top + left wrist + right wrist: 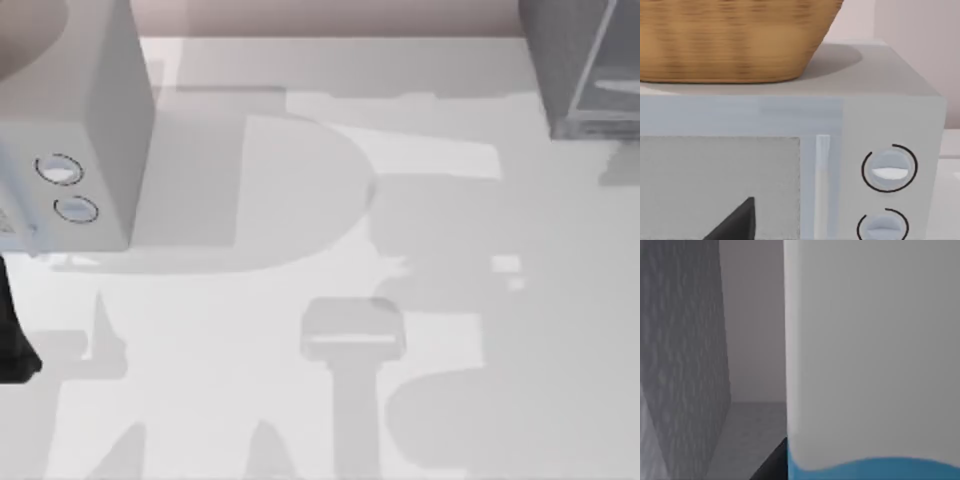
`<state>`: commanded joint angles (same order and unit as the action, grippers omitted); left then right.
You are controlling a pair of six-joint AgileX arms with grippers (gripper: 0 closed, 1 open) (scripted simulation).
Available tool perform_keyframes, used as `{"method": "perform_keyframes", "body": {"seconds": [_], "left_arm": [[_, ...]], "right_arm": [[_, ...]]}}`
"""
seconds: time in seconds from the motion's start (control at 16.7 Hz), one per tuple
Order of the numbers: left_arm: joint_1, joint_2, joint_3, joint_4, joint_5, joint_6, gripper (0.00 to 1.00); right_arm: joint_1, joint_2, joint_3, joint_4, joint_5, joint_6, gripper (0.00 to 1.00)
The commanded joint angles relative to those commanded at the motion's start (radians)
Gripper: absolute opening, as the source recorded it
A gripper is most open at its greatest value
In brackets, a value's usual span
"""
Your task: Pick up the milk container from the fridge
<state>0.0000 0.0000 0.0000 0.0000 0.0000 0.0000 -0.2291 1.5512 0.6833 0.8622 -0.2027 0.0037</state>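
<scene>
The milk container [870, 350] stands very close in the right wrist view, a white side with a blue band at its base. A dark tip of my right gripper [772, 465] shows right beside the carton's edge. Beside it rises the fridge's textured grey inner wall [685, 365], with a grey floor and back wall behind. In the top view the fridge [575, 70] is the dark grey cabinet with a glassy panel at the back right. My left gripper [735, 222] is parked in front of the light grey box; its arm [12, 330] shows at the table's left edge.
A light grey box with two round dials [75, 150] stands at the back left of the white table [330, 250]. A wicker basket [730, 40] sits on top of it. A pale wall runs behind the table.
</scene>
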Motion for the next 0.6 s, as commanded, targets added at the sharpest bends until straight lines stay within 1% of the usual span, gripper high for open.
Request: {"method": "perform_keyframes", "body": {"seconds": [0.18, 0.6], "left_arm": [[0.000, 0.000, 0.000, 0.000, 0.000, 0.000, 1.00], [0.000, 0.000, 0.000, 0.000, 0.000, 0.000, 1.00]], "right_arm": [[0.037, -0.282, -0.119, -0.149, 0.036, -0.002, 0.00], [0.140, -1.051, -0.448, -0.559, 0.127, 0.001, 0.00]]}}
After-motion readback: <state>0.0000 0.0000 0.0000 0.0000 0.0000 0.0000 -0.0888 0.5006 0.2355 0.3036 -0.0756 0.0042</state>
